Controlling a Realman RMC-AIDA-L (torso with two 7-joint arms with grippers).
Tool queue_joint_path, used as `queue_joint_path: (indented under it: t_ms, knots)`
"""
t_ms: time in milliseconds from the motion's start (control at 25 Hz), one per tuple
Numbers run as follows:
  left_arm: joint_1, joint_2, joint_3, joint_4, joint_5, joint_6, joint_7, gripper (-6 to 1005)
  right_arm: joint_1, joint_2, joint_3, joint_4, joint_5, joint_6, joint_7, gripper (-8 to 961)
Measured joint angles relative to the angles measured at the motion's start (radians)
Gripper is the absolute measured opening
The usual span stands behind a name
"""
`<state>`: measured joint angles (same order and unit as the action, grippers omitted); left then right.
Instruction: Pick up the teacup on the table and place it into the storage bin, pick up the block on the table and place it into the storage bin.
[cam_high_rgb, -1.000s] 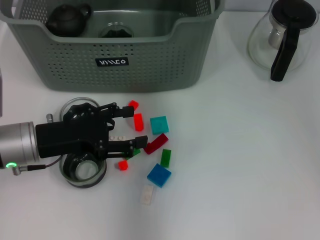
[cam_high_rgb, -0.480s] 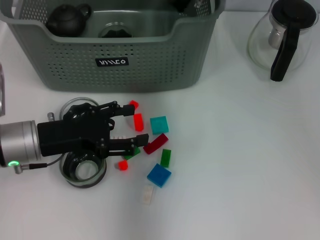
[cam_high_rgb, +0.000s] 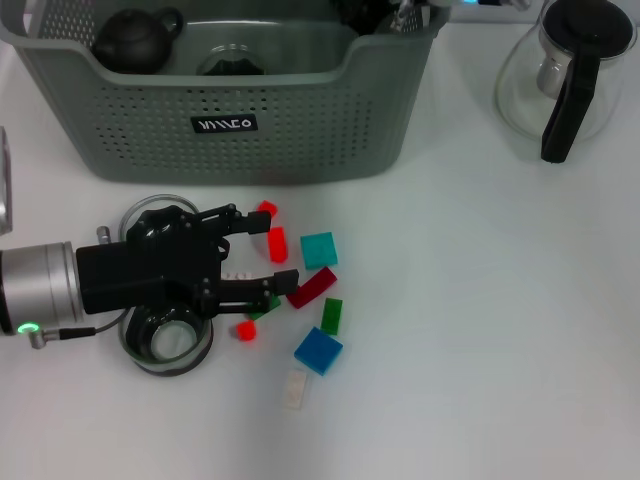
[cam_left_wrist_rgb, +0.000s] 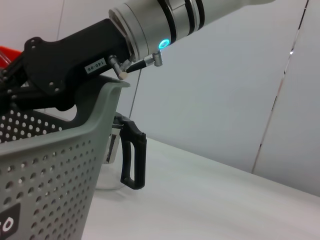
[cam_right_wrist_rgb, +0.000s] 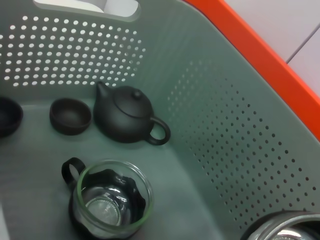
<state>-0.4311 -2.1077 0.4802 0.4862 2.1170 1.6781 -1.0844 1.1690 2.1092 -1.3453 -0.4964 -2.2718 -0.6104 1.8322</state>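
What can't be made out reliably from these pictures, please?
- Right hand: the head view's top edge cuts it off, and in the left wrist view the left edge cuts off its tip.
- Glass vessel: in the head view it is mostly covered by the left hand, so its kind is unclear.
- Bin label: the lettering is too small to read.
- Glass pot: its top is cropped by the head view's edge.

White table (cam_high_rgb: 480, 330) carries the grey-green storage bin (cam_high_rgb: 300, 120) at the rear and a glass pitcher (cam_high_rgb: 560, 75) with a black handle to its right. Loose blocks (cam_high_rgb: 318, 349) in red, green, blue, teal and white lie before the bin. A glass cup (cam_high_rgb: 165, 342) stands just left of them.
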Motion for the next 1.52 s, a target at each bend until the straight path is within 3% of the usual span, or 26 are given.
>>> queue_joint_path:
  t_ms: [440, 640, 760, 960, 1160, 1240, 1360, 1520]
  knots:
    - [0.006, 0.0, -0.002, 0.0, 0.001, 0.0, 0.0, 855, -0.004, -0.006, -0.001, -0.028, -0.009, -0.035, 0.034, 125]
    - [0.008, 0.0, -0.002, 0.0, 0.0, 0.0, 0.0, 854, -0.012, -0.009, -0.002, -0.079, -0.034, -0.058, 0.065, 318]
    - [0.009, 0.002, -0.002, 0.0, -0.001, 0.004, 0.0, 854, -0.044, -0.008, -0.002, -0.183, -0.087, -0.099, 0.116, 401]
    - [0.011, 0.008, -0.003, 0.0, -0.003, 0.012, -0.005, 854, -0.132, -0.007, -0.002, -0.449, -0.139, -0.204, 0.217, 514]
    - [0.012, 0.017, -0.006, 0.006, -0.003, 0.013, -0.014, 854, -0.267, -0.009, 0.004, -0.768, -0.096, -0.353, 0.26, 657]
    - [0.011, 0.024, -0.018, 0.006, -0.003, 0.014, -0.019, 854, -0.335, -0.009, 0.0, -0.888, -0.03, -0.424, 0.256, 764]
    - [0.011, 0.035, -0.039, 0.009, -0.003, 0.03, -0.022, 853, -0.466, -0.01, 0.008, -1.029, 0.137, -0.552, 0.188, 762]
    - [0.015, 0.056, -0.043, 0.015, 0.001, 0.063, -0.022, 853, -0.602, -0.012, 0.061, -1.073, 0.361, -0.743, 0.08, 762]
